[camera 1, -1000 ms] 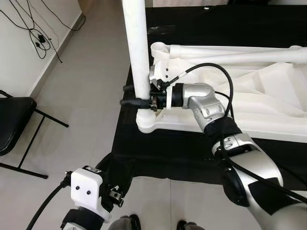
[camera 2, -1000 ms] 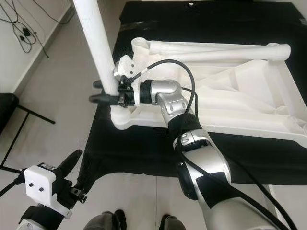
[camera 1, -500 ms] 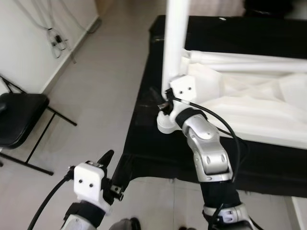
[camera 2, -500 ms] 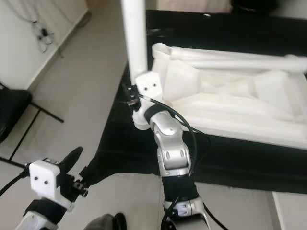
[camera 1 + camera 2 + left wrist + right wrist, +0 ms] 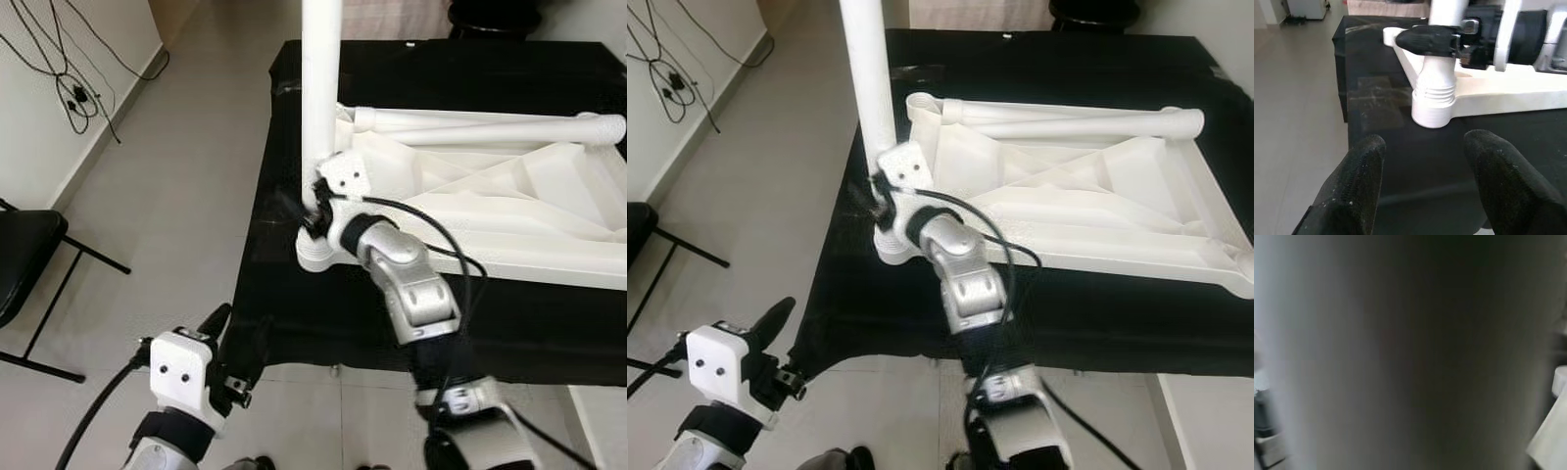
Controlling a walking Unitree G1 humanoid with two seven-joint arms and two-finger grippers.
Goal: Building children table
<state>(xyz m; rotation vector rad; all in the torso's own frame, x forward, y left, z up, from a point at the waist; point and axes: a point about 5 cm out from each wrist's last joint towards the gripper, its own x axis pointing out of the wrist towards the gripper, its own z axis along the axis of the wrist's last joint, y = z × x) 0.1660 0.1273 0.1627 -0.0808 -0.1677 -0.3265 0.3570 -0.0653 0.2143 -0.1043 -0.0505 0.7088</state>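
Observation:
The white children's table top [image 5: 490, 206] lies upside down on a black cloth [image 5: 294, 323]. One white table leg [image 5: 319, 98] stands upright in the near-left corner socket [image 5: 318, 257]. My right gripper [image 5: 306, 208] is shut around this leg just above the socket, and the leg [image 5: 1400, 352] looms blurred and very close in the right wrist view. A second leg [image 5: 490, 125] lies along the top's far side. My left gripper [image 5: 227, 333] hangs low in front of the cloth's edge, open and holding nothing, its fingers [image 5: 1359, 181] pointing toward the socket [image 5: 1434, 103].
A black folding chair [image 5: 20, 264] stands on the grey tiled floor [image 5: 176, 196] to the left. Cables [image 5: 73, 93] hang along the left wall. A dark round object [image 5: 490, 15] sits beyond the cloth's far edge.
The camera has shifted. My right wrist has turned around the upright leg, with the forearm now reaching up from below instead of from the right. The left gripper stays low and open.

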